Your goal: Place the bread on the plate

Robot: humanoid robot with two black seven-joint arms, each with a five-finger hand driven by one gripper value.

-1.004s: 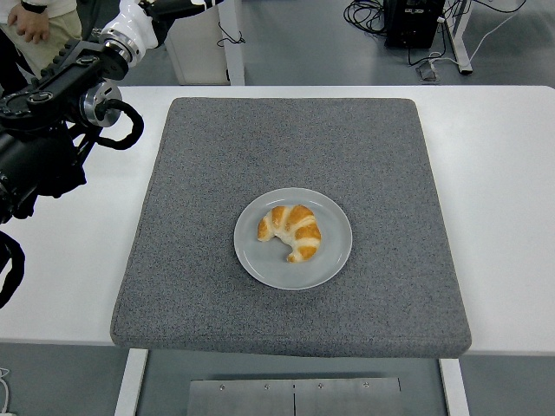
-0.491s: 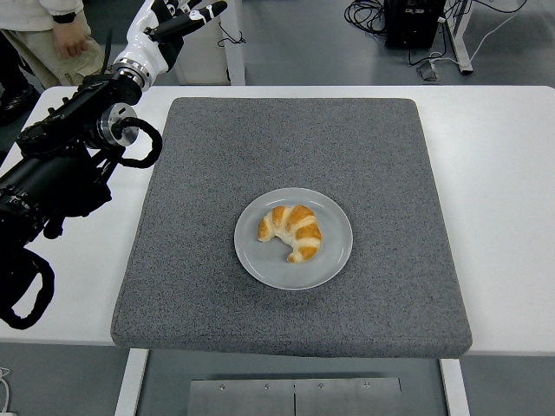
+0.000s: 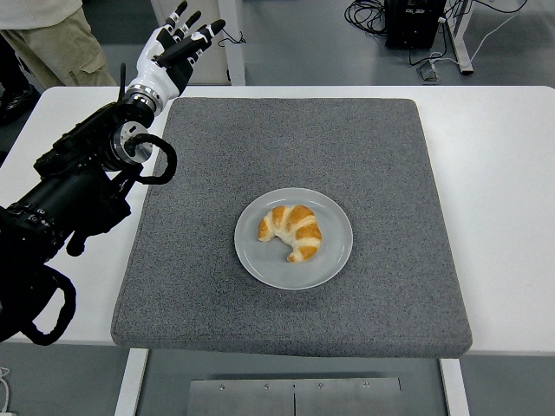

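Note:
A golden croissant [image 3: 291, 231] lies on a round grey plate [image 3: 334, 258] in the middle of a grey mat [image 3: 286, 147]. My left hand [image 3: 177, 43] is at the far left corner of the mat, raised, with its fingers spread and holding nothing. It is well away from the plate. My left arm [image 3: 78, 191] runs along the mat's left side. My right arm is out of view.
The mat lies on a white table [image 3: 503, 173]. A person [image 3: 48, 35] in beige trousers stands at the top left behind the table. Cables and a dark box [image 3: 414, 22] lie on the floor at the back.
My left arm has moved down. The hand has come fully into view above the mat's far left corner. The croissant and plate have not moved.

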